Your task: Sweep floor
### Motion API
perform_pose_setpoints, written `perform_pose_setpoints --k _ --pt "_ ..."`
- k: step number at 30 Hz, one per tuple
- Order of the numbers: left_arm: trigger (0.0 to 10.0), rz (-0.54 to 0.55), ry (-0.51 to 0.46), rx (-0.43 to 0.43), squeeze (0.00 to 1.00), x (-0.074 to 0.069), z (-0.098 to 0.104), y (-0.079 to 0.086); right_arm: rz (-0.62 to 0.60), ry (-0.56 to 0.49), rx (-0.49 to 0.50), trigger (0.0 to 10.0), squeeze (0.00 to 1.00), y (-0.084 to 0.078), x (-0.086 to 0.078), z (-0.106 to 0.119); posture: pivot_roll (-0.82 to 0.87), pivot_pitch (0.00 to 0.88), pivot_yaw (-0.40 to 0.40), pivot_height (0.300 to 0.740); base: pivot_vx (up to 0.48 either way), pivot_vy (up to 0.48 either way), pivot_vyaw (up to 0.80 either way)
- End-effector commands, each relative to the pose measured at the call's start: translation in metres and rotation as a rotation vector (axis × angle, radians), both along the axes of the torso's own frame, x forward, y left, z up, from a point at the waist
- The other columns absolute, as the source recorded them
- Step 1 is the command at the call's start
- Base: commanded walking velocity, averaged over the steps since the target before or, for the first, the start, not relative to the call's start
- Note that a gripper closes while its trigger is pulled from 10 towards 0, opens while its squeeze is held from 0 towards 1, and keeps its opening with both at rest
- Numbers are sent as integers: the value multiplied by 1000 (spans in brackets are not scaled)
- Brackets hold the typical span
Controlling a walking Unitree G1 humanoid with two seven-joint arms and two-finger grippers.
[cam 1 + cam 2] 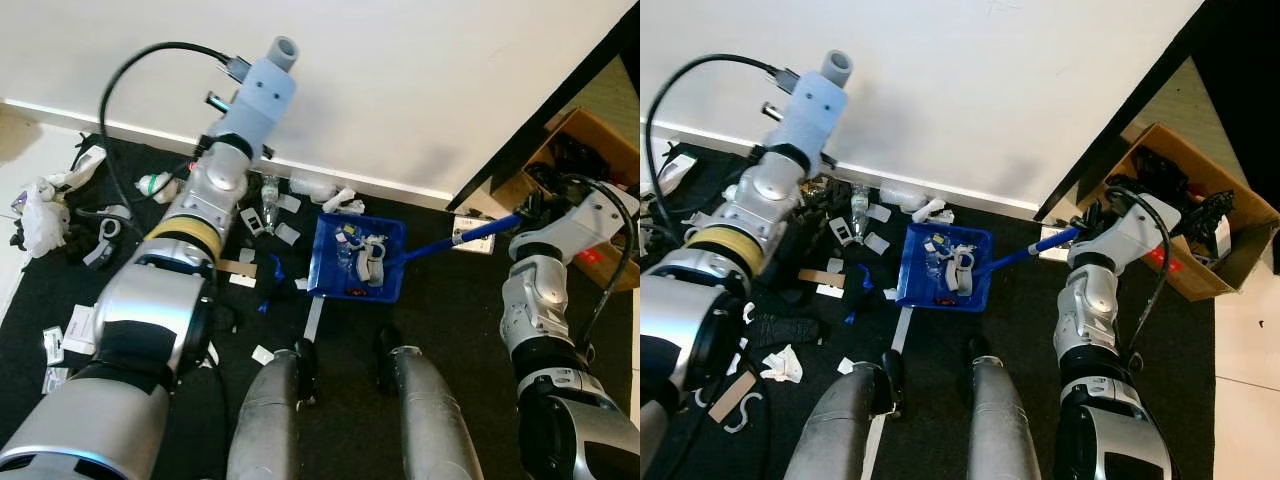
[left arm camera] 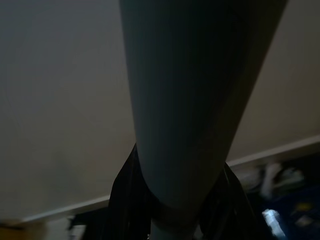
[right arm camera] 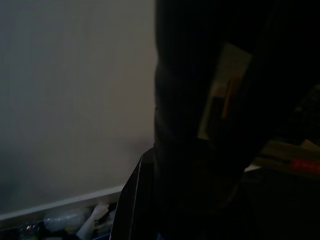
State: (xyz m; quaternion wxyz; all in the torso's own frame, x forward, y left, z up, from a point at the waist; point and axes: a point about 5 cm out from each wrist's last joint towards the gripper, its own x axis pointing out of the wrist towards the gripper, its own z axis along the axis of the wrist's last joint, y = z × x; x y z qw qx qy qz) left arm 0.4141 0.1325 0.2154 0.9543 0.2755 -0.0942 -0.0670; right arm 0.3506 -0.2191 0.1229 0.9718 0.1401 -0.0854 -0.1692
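A blue dustpan (image 1: 355, 262) lies on the black floor in front of my feet, holding several pieces of litter. Its blue handle (image 1: 462, 238) runs right to my right gripper (image 1: 524, 208), which is shut on it. My left arm reaches toward the white wall. In the left wrist view, my left gripper (image 2: 175, 220) is shut around a grey broom pole (image 2: 190, 100), whose top end (image 1: 286, 48) sticks out past the wrist. My arm hides the broom's head. Paper scraps (image 1: 288, 234) and a plastic bottle (image 1: 268, 200) lie scattered along the skirting.
A white wall with a skirting board (image 1: 400, 188) runs across the far side. An open cardboard box (image 1: 1200, 215) full of things stands at the right by a dark panel. More litter and a white bag (image 1: 40, 215) lie at the left. My legs (image 1: 420, 410) stand below the dustpan.
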Motion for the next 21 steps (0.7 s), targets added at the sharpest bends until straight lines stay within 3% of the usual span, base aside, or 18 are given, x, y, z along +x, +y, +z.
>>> perform_pose_setpoints --k 1,4,6,7,8,10,11,12,13,15,16,17,18,19,20,21 --pt "10000 -7 7 -66 0 -5 -14 -15 40 147 -37 10000 0 7 -11 -32 -141 449 -10 740 0 0 0" --pt "10000 -29 17 -125 0 -6 -16 -25 69 140 -48 10000 0 14 -10 -31 -145 444 -13 740 0 0 0" --pt "10000 -68 51 -262 0 -8 -18 -42 108 143 -58 10000 0 24 -9 -32 -149 441 -20 740 0 0 0" --pt "10000 -68 51 -262 0 -8 -18 -42 108 143 -58 10000 0 24 -9 -32 -149 441 -20 740 0 0 0" --pt "10000 -86 70 -336 0 -8 -18 -49 118 149 -57 10000 0 27 -9 -33 -153 438 -28 740 0 0 0" --pt "10000 -86 70 -336 0 -8 -18 -49 118 149 -57 10000 0 27 -9 -33 -153 438 -28 740 0 0 0" --pt "10000 -103 89 -430 0 -8 -15 -56 125 155 -53 10000 0 28 -9 -34 -153 432 -35 740 0 0 0" --pt "10000 -103 89 -430 0 -8 -15 -56 125 155 -53 10000 0 28 -9 -34 -153 432 -35 740 0 0 0" --pt "10000 -123 94 -531 0 -8 -9 -62 133 161 -52 10000 0 29 -8 -34 -152 426 -47 740 0 0 0" --pt "10000 -123 94 -531 0 -8 -9 -62 133 161 -52 10000 0 29 -8 -34 -152 426 -47 740 0 0 0" --pt "10000 -143 79 -627 0 -6 3 -66 144 167 -53 10000 0 30 -7 -34 -147 419 -60 740 0 0 0" --pt "10000 -143 79 -627 0 -6 3 -66 144 167 -53 10000 0 30 -7 -34 -147 419 -60 740 0 0 0" --pt "10000 -162 49 -666 0 -4 16 -66 154 172 -56 10000 0 30 -5 -33 -134 407 -68 740 0 0 0" --pt "10000 -175 7 -650 0 -2 29 -62 162 177 -59 10000 0 30 -4 -32 -126 401 -69 740 0 0 0" --pt "10000 -195 -15 -576 0 1 39 -54 166 183 -62 10000 0 30 -3 -32 -120 396 -68 740 0 0 0" --pt "10000 -195 -15 -576 0 1 39 -54 166 183 -62 10000 0 30 -3 -32 -120 396 -68 740 0 0 0"
